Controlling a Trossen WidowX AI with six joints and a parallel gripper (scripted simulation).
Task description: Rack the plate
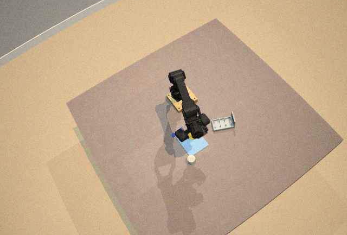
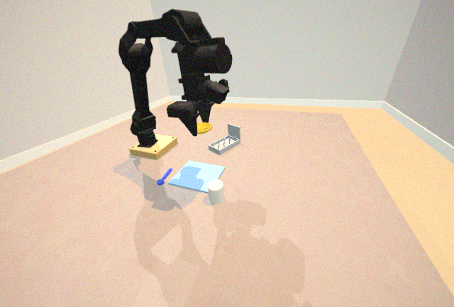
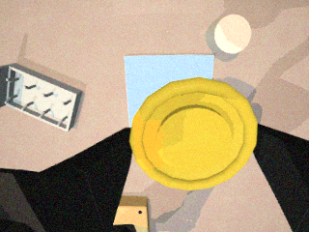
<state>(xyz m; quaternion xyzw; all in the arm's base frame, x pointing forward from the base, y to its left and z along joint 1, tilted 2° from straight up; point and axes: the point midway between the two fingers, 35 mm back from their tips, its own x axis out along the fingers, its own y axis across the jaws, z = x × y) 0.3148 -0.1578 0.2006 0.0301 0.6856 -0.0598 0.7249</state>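
The setup sits on a big brownish-pink surface point(image 1: 252, 92), laid at an angle over a tan floor point(image 1: 56, 92) that frames it on all sides. Pale walls point(image 2: 293, 21) with a light baseboard close off the room, meeting in a corner behind the arm.

The black arm point(image 2: 139, 76) stands on a small wooden base point(image 2: 167, 146) and bends over so the hand point(image 2: 199, 124) points down. The hand is clamped on the yellow plate point(image 3: 193, 131), which hangs roughly flat in the air, well above the surface, gripped at opposite edges of its rim.

Down below lies a light blue mat point(image 2: 205, 181), with a blue spoon point(image 2: 164, 176) just beside it on the arm's side and a white cup point(image 2: 215, 191) at its near corner. The grey dish rack point(image 2: 224, 142) sits on the surface a bit apart from the mat, one end wall standing upright. Arm shadows spill across the surface toward the front of the exterior view.
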